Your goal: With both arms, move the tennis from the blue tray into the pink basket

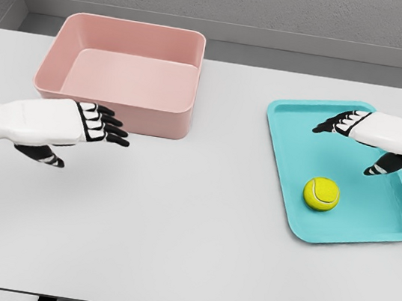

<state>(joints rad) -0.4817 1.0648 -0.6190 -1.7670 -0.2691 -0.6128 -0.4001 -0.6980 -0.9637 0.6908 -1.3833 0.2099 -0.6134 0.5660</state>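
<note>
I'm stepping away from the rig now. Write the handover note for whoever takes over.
Left hand: open, holding nothing, over the white table in front of the pink rectangular plastic basket.
Right hand: open, holding nothing, fingers spread above the blue rectangular tray.
Yellow-green tennis ball: lying in the tray, nearer its front edge, apart from the right hand.
Done: nothing grasped or moved; no ball shows in the basket.
Left: grasp the ball, carry it across, using both arms, and drop it into the basket.
</note>
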